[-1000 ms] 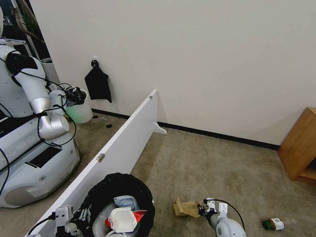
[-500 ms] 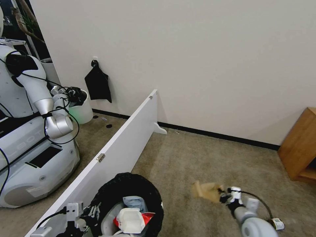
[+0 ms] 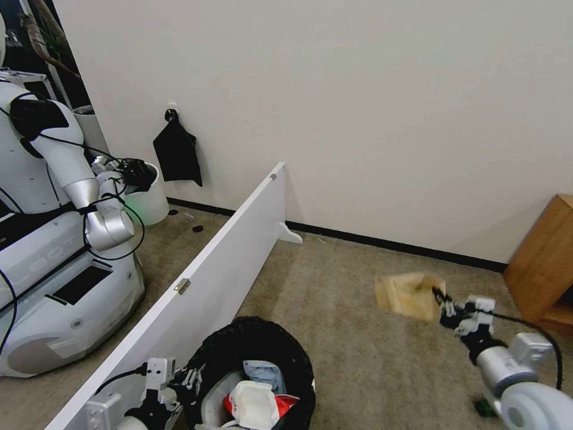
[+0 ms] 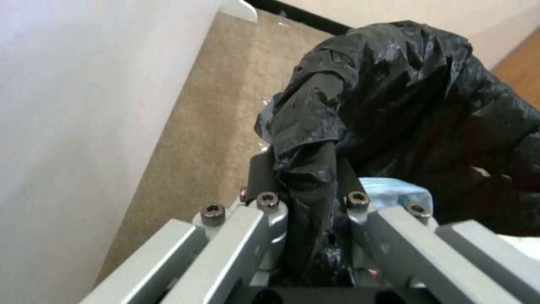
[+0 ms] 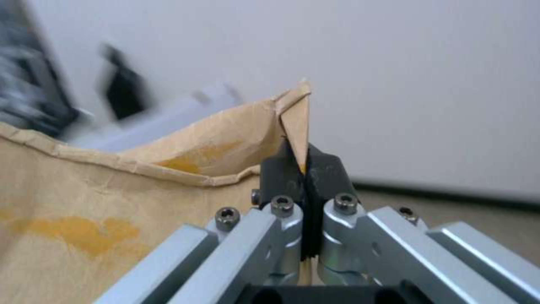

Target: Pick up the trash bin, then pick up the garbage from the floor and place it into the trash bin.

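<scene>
Right gripper (image 3: 443, 301) pinched tight on blurred brown paper bag (image 3: 410, 295), lifted off carpet. Left gripper (image 4: 306, 185) clamped on trash bin (image 3: 256, 343) liner, bin cut off below. No readable writing.

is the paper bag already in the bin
No, the paper bag hangs in the air from the right claw, well apart from the bin.

Both arms end in pale grey metal linkage bars with dark socket screws (image 5: 281, 206), black finger pads (image 5: 281, 173), black cables (image 3: 537, 325) trailing behind.
</scene>
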